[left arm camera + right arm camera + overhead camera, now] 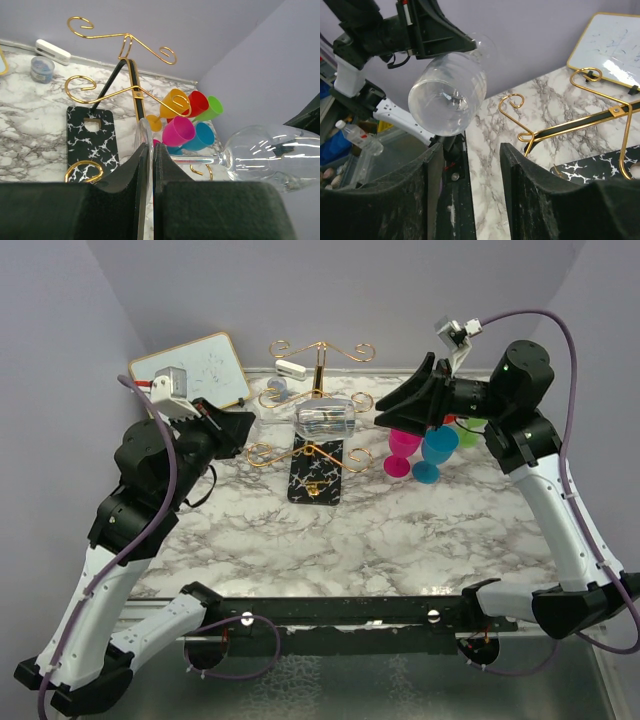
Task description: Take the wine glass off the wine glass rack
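Observation:
The clear wine glass lies sideways in the air in front of the gold wire rack, above the rack's black veined base. My left gripper is shut on the glass's foot; in the left wrist view the thin foot is pinched between the fingers, and the stem and bowl run off to the right. My right gripper is open and empty just right of the bowl's mouth. In the right wrist view the bowl hangs above the open gripper. I cannot tell if the stem touches a rack arm.
Several coloured plastic cups stand right of the rack, under my right gripper. A small whiteboard leans at the back left. A white eraser and a small jar lie behind the rack. Curled rack arms reach toward my right gripper.

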